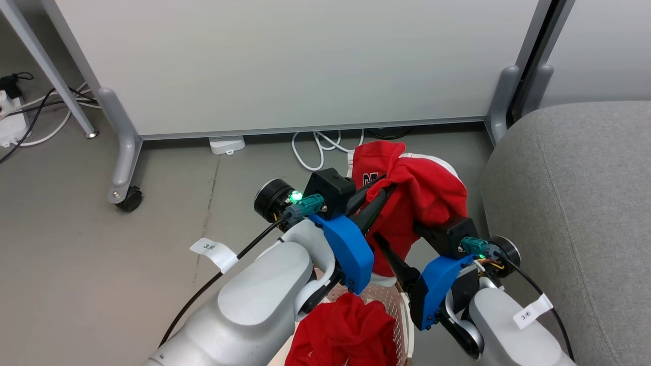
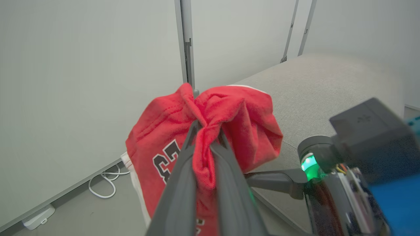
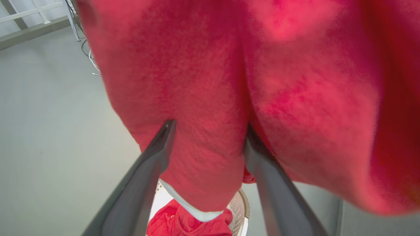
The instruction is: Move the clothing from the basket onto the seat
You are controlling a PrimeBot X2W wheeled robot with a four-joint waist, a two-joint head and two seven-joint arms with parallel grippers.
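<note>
My left gripper (image 1: 385, 187) (image 2: 206, 131) is shut on a bunched fold of a red garment (image 1: 427, 198) (image 2: 229, 114) with white trim and dark lettering, held up in the air above the basket. My right gripper (image 1: 382, 245) (image 3: 206, 126) reaches in from below, open, its fingers (image 3: 157, 154) spread wide with the hanging red cloth (image 3: 203, 98) between them. A second red garment (image 1: 346, 330) (image 3: 183, 223) lies crumpled in the cream perforated basket (image 1: 403, 305) (image 3: 241, 206) under my arms. The light-grey seat (image 1: 574, 203) (image 2: 315, 88) is to the right, close by.
A white partition panel (image 1: 285, 61) on a grey wheeled foot (image 1: 124, 168) stands behind, with white cables (image 1: 315, 147) and a small white box (image 1: 227, 145) at its base. A power strip (image 1: 10, 122) and a slanted table leg (image 1: 48, 66) are at the far left. Grey floor (image 1: 101, 254) lies to the left.
</note>
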